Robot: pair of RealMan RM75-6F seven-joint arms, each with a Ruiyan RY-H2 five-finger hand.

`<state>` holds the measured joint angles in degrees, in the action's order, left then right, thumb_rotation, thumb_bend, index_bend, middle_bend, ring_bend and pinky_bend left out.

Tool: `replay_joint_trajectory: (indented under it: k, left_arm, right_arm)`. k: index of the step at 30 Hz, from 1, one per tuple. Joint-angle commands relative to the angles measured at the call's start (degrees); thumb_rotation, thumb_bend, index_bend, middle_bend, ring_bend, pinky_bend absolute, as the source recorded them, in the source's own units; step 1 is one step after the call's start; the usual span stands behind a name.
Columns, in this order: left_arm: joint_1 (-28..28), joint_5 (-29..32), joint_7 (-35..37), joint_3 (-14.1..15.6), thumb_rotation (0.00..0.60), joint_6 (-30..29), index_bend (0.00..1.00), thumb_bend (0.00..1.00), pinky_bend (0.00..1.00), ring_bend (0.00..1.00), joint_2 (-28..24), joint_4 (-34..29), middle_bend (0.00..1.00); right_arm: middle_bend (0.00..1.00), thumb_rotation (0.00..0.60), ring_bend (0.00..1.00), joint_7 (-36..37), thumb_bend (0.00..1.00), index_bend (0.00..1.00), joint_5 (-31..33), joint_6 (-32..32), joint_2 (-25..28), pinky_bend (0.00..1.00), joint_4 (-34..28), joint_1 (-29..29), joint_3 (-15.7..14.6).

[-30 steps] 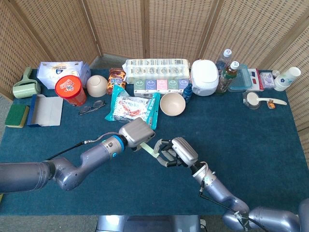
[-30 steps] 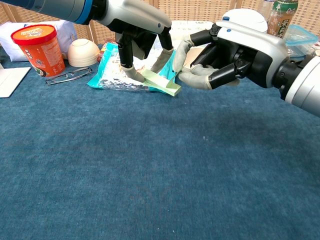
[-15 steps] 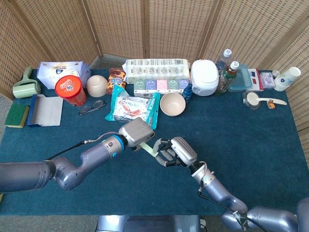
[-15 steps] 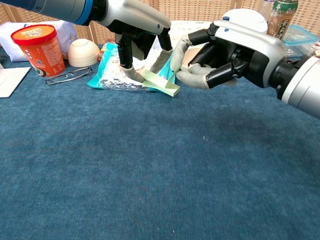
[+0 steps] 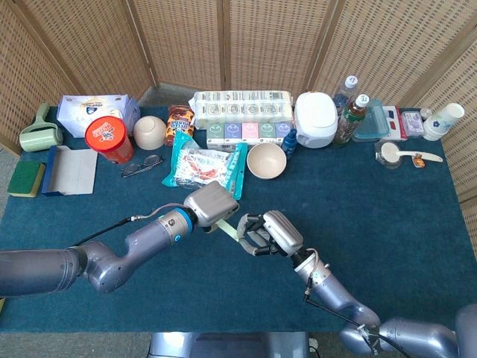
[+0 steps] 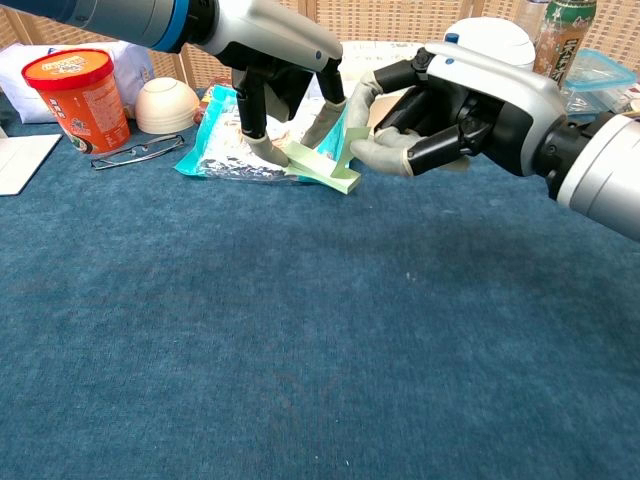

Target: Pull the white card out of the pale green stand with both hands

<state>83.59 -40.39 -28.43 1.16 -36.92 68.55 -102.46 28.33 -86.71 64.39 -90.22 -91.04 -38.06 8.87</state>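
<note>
My left hand [image 6: 275,55] holds the pale green stand [image 6: 318,167] a little above the blue cloth, with fingers pressed on its top and far side. In the head view the left hand [image 5: 211,204] and the stand [image 5: 229,226] sit at the table's middle front. A pale upright strip, the white card [image 6: 345,135], rises at the stand's right end. My right hand [image 6: 450,100] reaches in from the right and pinches that strip between thumb and a finger. The right hand [image 5: 268,234] touches the stand's end in the head view too.
Just behind the stand lies a teal snack bag [image 6: 215,140]. Glasses [image 6: 135,152], a red cup [image 6: 80,95] and a beige bowl [image 6: 168,105] stand at the left. A second bowl [image 5: 266,159], a white cooker [image 5: 315,119] and bottles [image 5: 350,112] line the back.
My right hand has slid a little left and its thumb and finger have closed in on the stand's right end. The left hand has held still with the stand.
</note>
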Motion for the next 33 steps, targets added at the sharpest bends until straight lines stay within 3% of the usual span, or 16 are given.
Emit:
replay_joint_trajectory:
  k: [1,33]
  left_arm:
    - [0.04,0.09,0.01,0.06,0.6,-0.02,0.68,0.38,1.0,1.0,0.05,0.03,1.0]
    - [-0.32,0.92,-0.31,2.24,0.6,0.15,0.68,0.38,1.0,1.0,0.75,1.47,1.0]
  right_arm:
    - [0.97,0.6,1.0,0.09,0.44,0.6,0.06,-0.06,0.01,0.97,-0.06,-0.02,0.01]
    - [1.0,0.6,1.0,1.7,0.49,0.71,0.75,-0.41,0.77,0.97,0.04,0.48,-0.29]
